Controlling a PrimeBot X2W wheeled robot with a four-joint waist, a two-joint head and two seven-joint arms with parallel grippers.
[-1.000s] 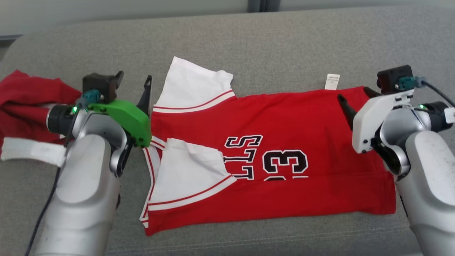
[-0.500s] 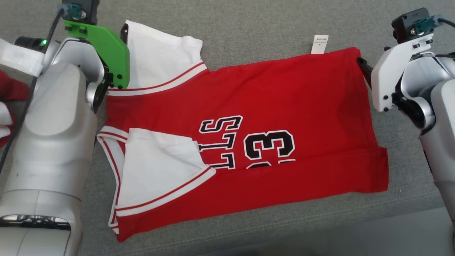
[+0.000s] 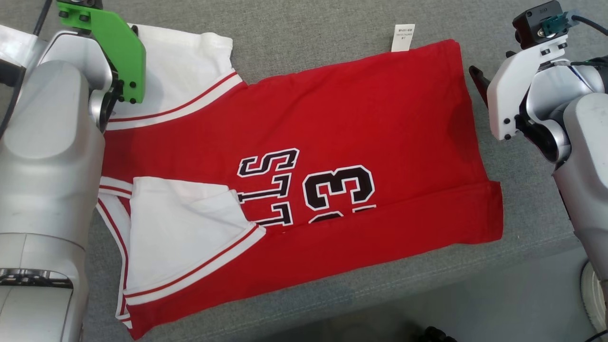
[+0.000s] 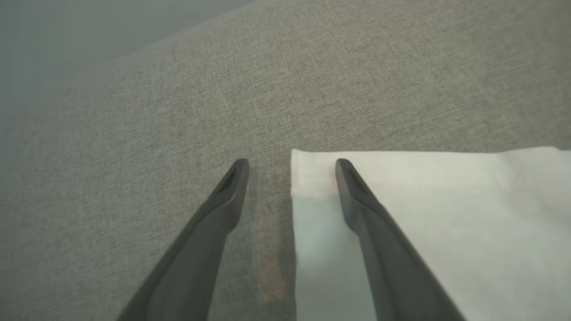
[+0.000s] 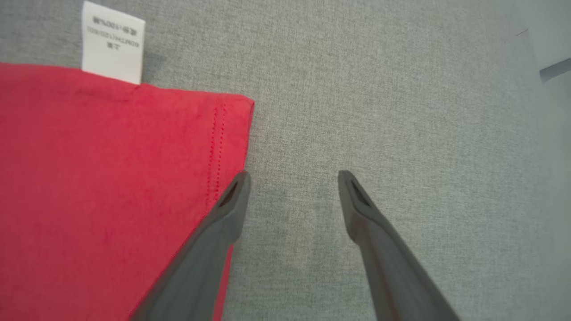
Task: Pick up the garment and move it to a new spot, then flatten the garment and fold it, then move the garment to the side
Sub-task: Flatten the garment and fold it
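Arms now forward: I have left tool (image 4: 290, 162) straddling the garment's (image 3: 356, 118) sleeve (image 4: 446, 200) edge and right tool (image 5: 292, 176) at its hem corner (image 5: 232, 116). Both gape, so the fold grasp looks next.

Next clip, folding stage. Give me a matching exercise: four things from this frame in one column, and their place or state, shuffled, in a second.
Things
1. tag
2. left gripper
3. right gripper
4. near sleeve

Place or state
A. open, at the red hem near its far corner
B. folded over the lettering
C. open, at the far sleeve corner
D. juts out from the far edge of the jersey

Pairs: 1-D, 2-C, 3-A, 4-B
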